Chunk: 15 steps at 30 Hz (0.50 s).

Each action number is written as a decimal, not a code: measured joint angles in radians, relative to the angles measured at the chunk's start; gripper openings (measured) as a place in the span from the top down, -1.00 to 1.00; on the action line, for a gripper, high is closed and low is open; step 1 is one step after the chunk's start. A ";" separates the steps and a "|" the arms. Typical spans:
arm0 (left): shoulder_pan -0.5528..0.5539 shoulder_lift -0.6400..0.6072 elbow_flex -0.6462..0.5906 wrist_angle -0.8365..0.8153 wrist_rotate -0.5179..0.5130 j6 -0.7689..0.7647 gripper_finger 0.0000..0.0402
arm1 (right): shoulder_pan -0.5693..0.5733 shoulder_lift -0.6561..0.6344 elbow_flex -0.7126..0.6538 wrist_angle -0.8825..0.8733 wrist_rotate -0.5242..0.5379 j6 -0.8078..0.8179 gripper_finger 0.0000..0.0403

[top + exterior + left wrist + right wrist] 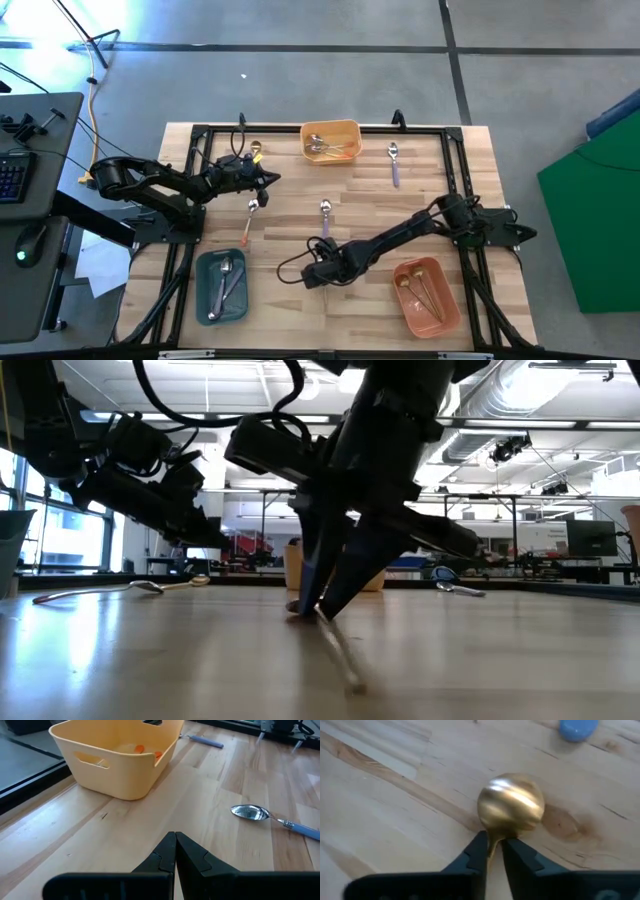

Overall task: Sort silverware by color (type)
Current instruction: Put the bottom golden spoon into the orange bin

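A gold spoon (510,807) lies on the wooden table (300,320) near its middle front, and my right gripper (312,275) stands over it, pointing steeply down, shut on it. My left gripper (266,178) is shut on nothing above the table's far left part, short of the yellow tray (120,760). Loose silverware lies on the table: a lavender-handled spoon (325,215), another (394,163), an orange-handled spoon (250,215) and a gold one (254,152). My right gripper pinches the gold spoon's thin neck (493,845), just behind the bowl, between its two fingers (320,605). The fingers come from above, slanting, and lie across the handle. The bowl rests on the table and the handle (345,655) runs toward the near edge.
The yellow tray (331,140) at the far middle holds orange-handled spoons. A teal tray (222,285) at the near left holds spoons, and a pink-orange tray (425,293) at the near right holds gold ones. A black frame (455,160) borders the table.
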 joint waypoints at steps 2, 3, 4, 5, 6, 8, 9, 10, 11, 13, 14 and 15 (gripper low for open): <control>0.000 0.000 0.000 0.005 -0.003 0.000 1.00 | -0.005 0.000 -0.001 0.002 -0.006 -0.023 0.89; 0.000 0.000 0.000 0.010 -0.005 0.000 1.00 | -0.008 0.001 -0.001 0.013 -0.007 -0.043 0.93; 0.000 0.000 0.000 0.015 -0.007 0.000 1.00 | -0.013 0.003 -0.001 0.028 -0.006 -0.069 0.96; 0.000 0.000 0.000 0.019 -0.007 0.000 1.00 | -0.017 0.002 0.000 0.027 -0.009 -0.101 0.97; 0.000 0.000 0.000 0.021 -0.007 0.000 1.00 | -0.020 -0.002 0.000 0.024 -0.011 -0.134 0.97; 0.000 0.000 0.000 0.024 -0.007 -0.008 1.00 | -0.032 -0.012 -0.001 0.016 -0.051 -0.190 0.97; 0.000 0.000 0.000 0.028 -0.007 -0.014 1.00 | -0.036 -0.021 -0.002 0.005 -0.068 -0.212 0.97; 0.000 0.000 0.000 0.033 -0.007 -0.019 1.00 | -0.040 -0.034 -0.004 -0.008 -0.084 -0.235 0.97; 0.001 0.000 0.000 0.036 -0.007 -0.023 1.00 | -0.045 -0.050 -0.004 -0.019 -0.094 -0.254 0.98; 0.000 -0.001 0.000 0.037 -0.007 -0.024 1.00 | -0.051 -0.094 -0.004 -0.059 -0.105 -0.288 0.98; 0.000 -0.001 0.000 0.036 -0.007 -0.025 1.00 | -0.051 -0.119 -0.003 -0.085 -0.106 -0.294 0.98; 0.000 -0.001 0.000 0.033 -0.007 -0.025 1.00 | -0.051 -0.149 -0.003 -0.116 -0.107 -0.301 0.98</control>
